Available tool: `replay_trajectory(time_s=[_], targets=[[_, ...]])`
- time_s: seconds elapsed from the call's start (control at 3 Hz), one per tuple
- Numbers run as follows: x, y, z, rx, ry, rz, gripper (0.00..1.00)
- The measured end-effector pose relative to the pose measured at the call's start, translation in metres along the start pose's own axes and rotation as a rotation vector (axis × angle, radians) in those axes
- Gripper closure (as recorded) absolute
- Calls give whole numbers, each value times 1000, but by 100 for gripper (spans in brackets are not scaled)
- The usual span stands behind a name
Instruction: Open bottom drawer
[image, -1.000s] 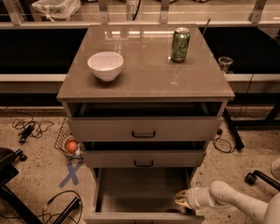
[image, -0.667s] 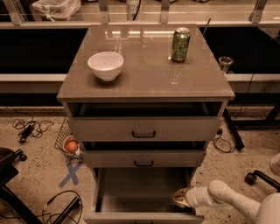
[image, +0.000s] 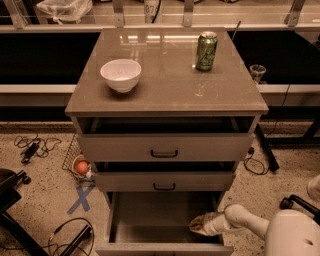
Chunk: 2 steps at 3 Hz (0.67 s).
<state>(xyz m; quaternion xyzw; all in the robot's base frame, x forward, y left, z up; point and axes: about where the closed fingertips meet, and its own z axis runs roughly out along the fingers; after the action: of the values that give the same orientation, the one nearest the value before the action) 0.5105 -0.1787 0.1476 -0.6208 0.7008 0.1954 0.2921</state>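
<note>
Inside the grey-taupe flat-fronted bottom drawer (image: 160, 216), at right, sits the pale tool (image: 201, 225), its state untellable; best pull straight outward, evenly.

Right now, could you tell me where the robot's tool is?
At the lower right of the camera view, the white tool sits inside the pulled-out grey bottom drawer, by its right wall, below the middle drawer.

Cabinet top (image: 165, 92) with bowl (image: 121, 75) and can (image: 206, 51), gripper (image: 196, 226) in bottom drawer (image: 150, 220)
</note>
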Motion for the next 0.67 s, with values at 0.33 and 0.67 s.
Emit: replay_trajectory(time_s=[0.33, 0.67], targets=[[7, 9, 4, -6, 33, 19, 100], [-2, 58, 3, -19, 41, 32, 100]])
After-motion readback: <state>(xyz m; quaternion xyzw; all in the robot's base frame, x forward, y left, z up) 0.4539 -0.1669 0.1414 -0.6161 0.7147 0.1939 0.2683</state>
